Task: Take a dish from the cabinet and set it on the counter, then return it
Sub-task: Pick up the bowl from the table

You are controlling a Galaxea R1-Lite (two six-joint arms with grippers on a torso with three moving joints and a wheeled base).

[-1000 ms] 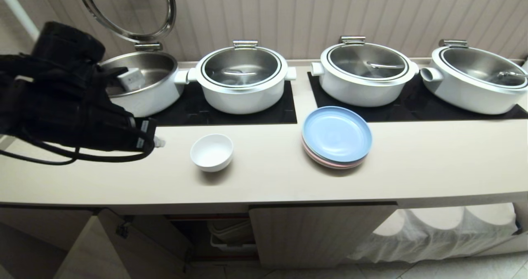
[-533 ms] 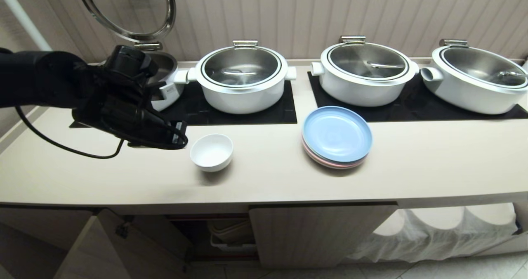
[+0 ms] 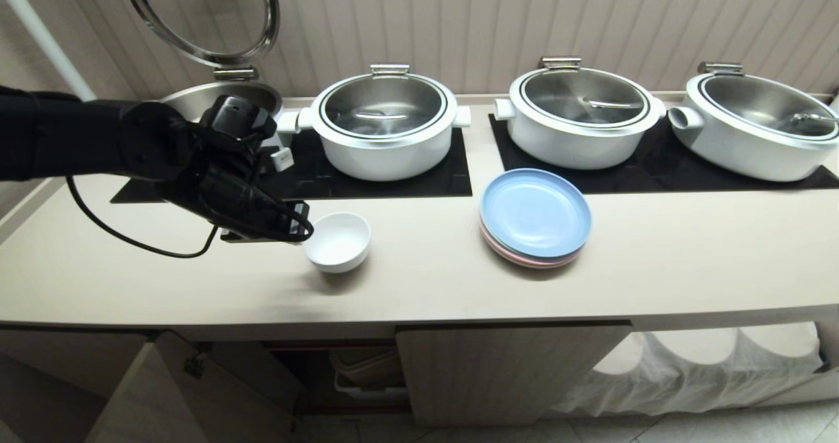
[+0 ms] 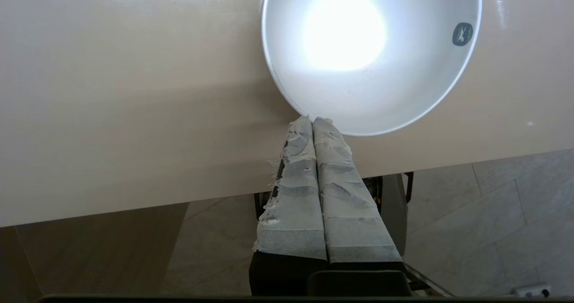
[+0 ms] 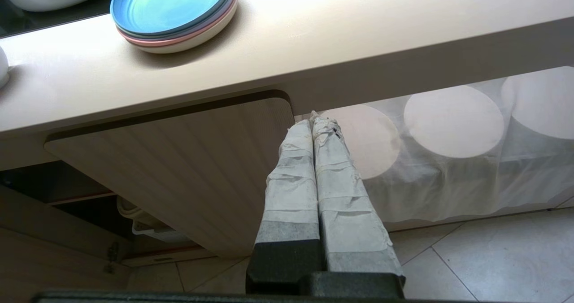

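Note:
The dish [image 3: 337, 241], a small white bowl, stands upright on the counter [image 3: 426, 286], near its front. My left gripper [image 3: 305, 225] hangs just left of the bowl, its taped fingers pressed together with nothing between them. In the left wrist view the shut fingertips [image 4: 312, 120] reach the rim of the dish [image 4: 372, 56]; whether they touch it I cannot tell. My right gripper [image 5: 314, 117] is shut and empty, parked below the counter's edge [image 5: 314, 47] in front of the cabinet door [image 5: 179, 159]. The cabinet [image 3: 511, 371] has its left door [image 3: 170, 397] swung open.
A stack of blue and pink plates [image 3: 535, 217] lies right of the bowl. Several white pots [image 3: 383, 125] line the back of the counter; the leftmost [image 3: 223, 102] has its lid raised. A pale container [image 3: 370, 374] shows inside the cabinet. White cloth [image 3: 708, 364] hangs at the lower right.
My left arm has swung from the left edge of the head view rightward and down to the bowl's left rim, staying shut. The bowl and the right arm have not moved.

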